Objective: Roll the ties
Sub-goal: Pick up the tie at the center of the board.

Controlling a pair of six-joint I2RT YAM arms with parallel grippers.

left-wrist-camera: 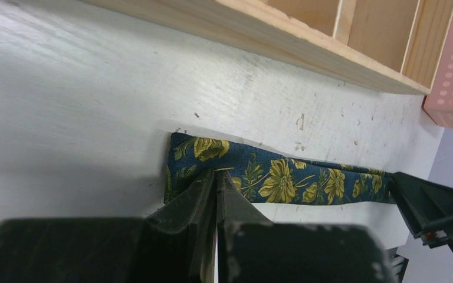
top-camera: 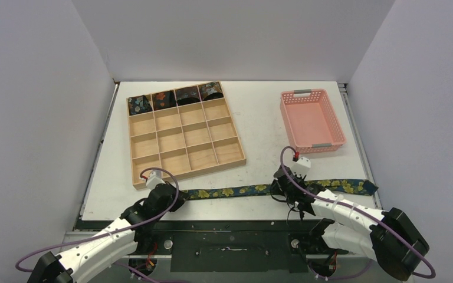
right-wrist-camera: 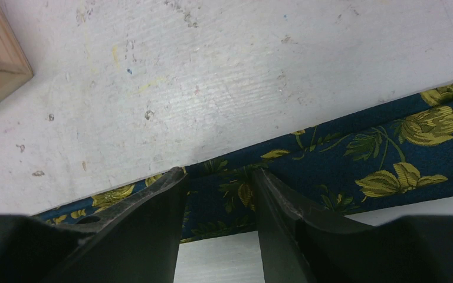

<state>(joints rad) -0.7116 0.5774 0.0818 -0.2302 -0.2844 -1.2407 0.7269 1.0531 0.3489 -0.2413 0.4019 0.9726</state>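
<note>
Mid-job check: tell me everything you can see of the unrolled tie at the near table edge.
The unrolled tie is a long narrow strip of dark navy fabric printed with yellow flowers. It lies flat along the near edge of the table, widening toward the right. The left gripper is shut on its narrow end; the right gripper is open over its middle stretch.

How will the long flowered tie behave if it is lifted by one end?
Probably floppy: the tie lies thin and flat on the table, so it should droop. Likely light, being a narrow strip of cloth. Its smooth-looking weave may slip.
</note>
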